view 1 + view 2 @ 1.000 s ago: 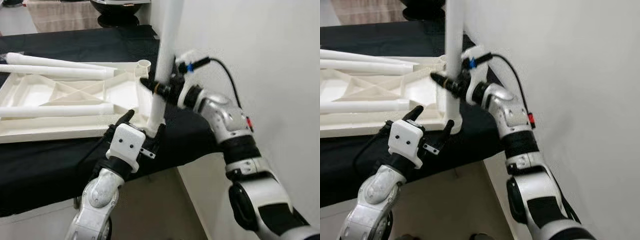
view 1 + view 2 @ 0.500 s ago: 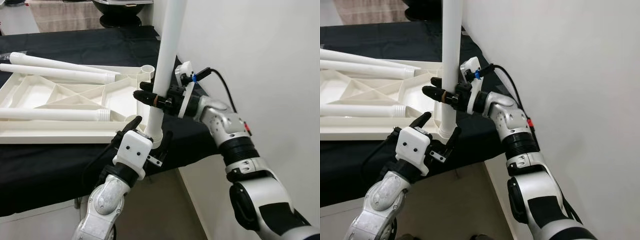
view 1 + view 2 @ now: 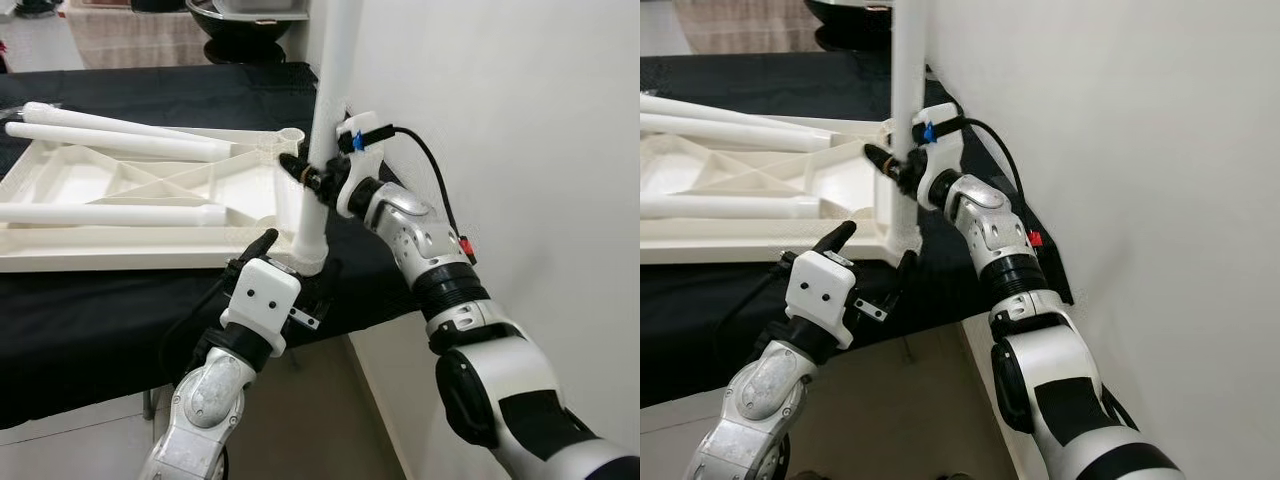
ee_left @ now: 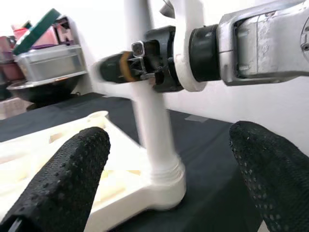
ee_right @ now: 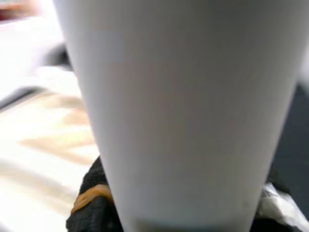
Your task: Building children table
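The right hand [image 3: 312, 178] grips a smooth white tubular leg [image 3: 322, 120] standing upright in the near right corner socket of the ribbed, upturned plastic table [image 3: 120, 200]. The left hand [image 3: 295, 262] spreads wide open short of the leg's base, its pebbled black fingers [image 4: 72, 169] touching nothing. Loose legs [image 3: 110, 212] lie across the table on the black-draped tabletop [image 3: 90, 310].

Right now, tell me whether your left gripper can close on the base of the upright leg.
No. The left gripper is open, its fingers spread short of the upright leg, with nothing between. The right gripper grips the leg higher up, out of the way.

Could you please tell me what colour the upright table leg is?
White; the upright table leg shows best in the left eye view.
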Motion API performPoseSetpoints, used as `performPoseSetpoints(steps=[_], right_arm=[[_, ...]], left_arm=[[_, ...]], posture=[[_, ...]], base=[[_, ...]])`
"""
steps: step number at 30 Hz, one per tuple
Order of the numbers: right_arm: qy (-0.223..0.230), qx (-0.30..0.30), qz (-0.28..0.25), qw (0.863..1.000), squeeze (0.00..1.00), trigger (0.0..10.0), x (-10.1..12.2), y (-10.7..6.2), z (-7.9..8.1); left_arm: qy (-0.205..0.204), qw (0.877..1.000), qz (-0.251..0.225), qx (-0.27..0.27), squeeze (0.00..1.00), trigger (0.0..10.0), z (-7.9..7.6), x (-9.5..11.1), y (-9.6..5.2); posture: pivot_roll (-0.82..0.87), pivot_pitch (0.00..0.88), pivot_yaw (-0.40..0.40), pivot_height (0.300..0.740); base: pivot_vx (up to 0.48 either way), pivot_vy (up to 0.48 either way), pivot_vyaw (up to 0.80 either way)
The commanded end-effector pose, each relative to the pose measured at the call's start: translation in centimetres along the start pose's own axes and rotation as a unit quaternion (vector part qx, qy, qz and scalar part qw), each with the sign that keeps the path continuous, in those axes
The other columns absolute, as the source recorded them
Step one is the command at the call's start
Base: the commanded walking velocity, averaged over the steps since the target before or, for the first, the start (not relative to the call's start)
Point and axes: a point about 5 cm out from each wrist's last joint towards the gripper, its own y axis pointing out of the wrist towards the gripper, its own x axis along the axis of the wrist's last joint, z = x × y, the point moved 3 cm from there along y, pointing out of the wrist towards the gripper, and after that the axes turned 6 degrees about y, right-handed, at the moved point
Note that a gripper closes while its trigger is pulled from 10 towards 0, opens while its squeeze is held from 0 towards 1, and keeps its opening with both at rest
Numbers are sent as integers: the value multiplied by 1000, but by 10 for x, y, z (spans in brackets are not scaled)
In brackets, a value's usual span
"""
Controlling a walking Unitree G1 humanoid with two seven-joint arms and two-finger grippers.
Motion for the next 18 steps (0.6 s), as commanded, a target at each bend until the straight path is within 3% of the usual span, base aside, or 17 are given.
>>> performPoseSetpoints(steps=[1, 2, 3, 4, 5, 7, 8, 9, 12, 13, 18], right_arm=[[16, -174, 38, 984, 0, 0, -20, -13, -42], [23, -257, 31, 966, 0, 0, -22, -22, -51], [23, -257, 31, 966, 0, 0, -22, -22, -51], [31, -298, 25, 954, 0, 0, -23, -28, -53], [31, -298, 25, 954, 0, 0, -23, -28, -53], [50, -293, 9, 955, 0, 0, -23, -30, -37], [54, -261, -2, 964, 0, 10000, -20, -26, -25], [54, -261, -2, 964, 0, 10000, -20, -26, -25], [71, -186, -33, 980, 0, 10000, -11, -9, 0], [69, -159, -50, 984, 1000, 10000, -5, -6, 6], [38, -160, -69, 984, 1000, 10000, 4, -6, 6]], left_arm=[[4, 1000, 6, 2, 0, 10000, 1, -3, 0], [5, 1000, 6, 3, 0, 10000, 2, -4, 0], [5, 1000, 6, 3, 0, 10000, 2, -4, 0], [6, 1000, 6, 3, 0, 10000, 2, -4, 0], [6, 1000, 6, 3, 0, 10000, 2, -4, 0], [7, 1000, 6, 2, 0, 10000, 1, -4, 0], [7, 1000, 6, 2, 0, 10000, 1, -3, 0], [7, 1000, 6, 2, 0, 10000, 1, -3, 0], [7, 1000, 5, 3, 0, 10000, 2, -3, 1], [8, 1000, 6, 3, 0, 10000, 2, -4, 1], [8, 1000, 5, 4, 0, 10000, 2, -4, 1]], posture=[[55, 77, -116, 740], [61, 75, -119, 740], [61, 75, -119, 740], [61, 75, -117, 740], [61, 75, -117, 740], [68, 70, -120, 740], [69, 71, -121, 740], [69, 71, -121, 740], [66, 69, -120, 740], [66, 69, -124, 740], [69, 67, -128, 740]], base=[[0, 0, 0], [0, 0, 0], [0, 0, 0], [0, 0, 0], [0, 0, 0], [0, 0, 0], [0, 0, 0], [0, 0, 0], [0, 0, 0], [0, 0, 0], [0, 0, 0]])
